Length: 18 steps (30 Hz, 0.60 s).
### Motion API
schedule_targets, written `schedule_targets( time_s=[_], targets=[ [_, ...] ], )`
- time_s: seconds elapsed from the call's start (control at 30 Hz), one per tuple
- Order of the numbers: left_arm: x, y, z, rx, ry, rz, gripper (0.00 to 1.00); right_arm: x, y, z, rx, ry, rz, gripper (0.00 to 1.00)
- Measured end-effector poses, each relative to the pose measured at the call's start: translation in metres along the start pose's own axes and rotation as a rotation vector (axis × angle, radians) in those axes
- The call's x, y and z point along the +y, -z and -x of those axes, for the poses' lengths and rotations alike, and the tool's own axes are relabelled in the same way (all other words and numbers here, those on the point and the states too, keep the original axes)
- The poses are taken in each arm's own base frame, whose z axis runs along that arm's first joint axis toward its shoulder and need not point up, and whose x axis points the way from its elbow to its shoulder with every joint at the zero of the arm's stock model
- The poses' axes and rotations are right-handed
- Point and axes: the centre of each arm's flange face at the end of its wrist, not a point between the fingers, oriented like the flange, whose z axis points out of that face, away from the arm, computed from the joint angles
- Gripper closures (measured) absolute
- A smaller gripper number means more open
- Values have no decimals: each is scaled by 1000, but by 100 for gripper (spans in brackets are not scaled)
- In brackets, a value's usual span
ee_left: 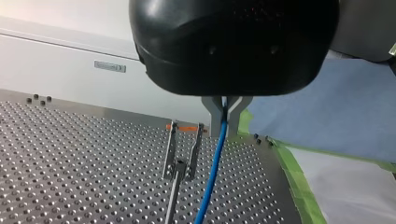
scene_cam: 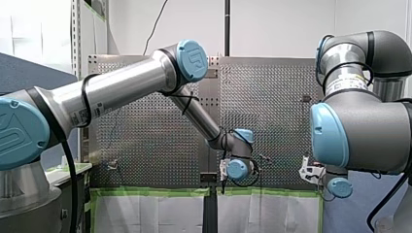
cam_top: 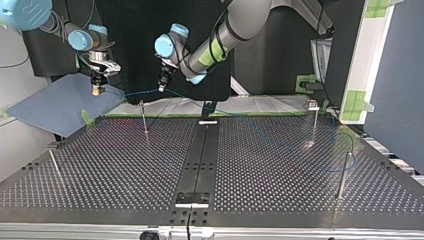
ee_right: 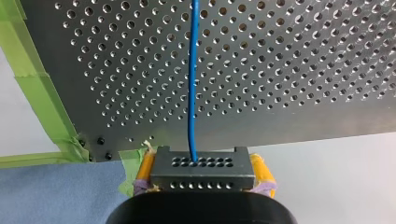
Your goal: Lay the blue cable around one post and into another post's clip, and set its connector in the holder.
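In the right wrist view my right gripper [ee_right: 203, 179] has its yellow pads [ee_right: 261, 170] shut on a dark grey connector block [ee_right: 203, 169], and the blue cable [ee_right: 192, 79] runs out of it over the perforated plate. My left gripper [ee_left: 225, 108] pinches the same blue cable [ee_left: 212, 172] between its metal fingers, just beside a forked clip post [ee_left: 182, 156]. In the top view my right gripper [cam_top: 98, 90] hangs at the left over a blue mat. My left gripper [cam_top: 162, 88] hangs near the middle, above the thin post [cam_top: 144, 120]. The cable [cam_top: 280, 142] trails across the plate towards the right-hand posts.
Further posts stand at the top view's right [cam_top: 314, 125], far right [cam_top: 344, 172] and left [cam_top: 54, 165]. A black strip [cam_top: 200, 155] runs down the plate's middle. Green tape [ee_left: 299, 186] edges the plate, with a blue mat [cam_top: 55, 107] beyond it.
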Motion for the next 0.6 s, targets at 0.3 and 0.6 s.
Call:
schedule_targets(
  time_s=[0.3, 0.6],
  targets=[
    [13, -8, 1, 2, 4, 11, 100, 0, -1, -1, 6, 4, -3, 100],
    [14, -9, 1, 1, 5, 2, 100, -3, -3, -2, 9, 10, -24, 100]
  ],
)
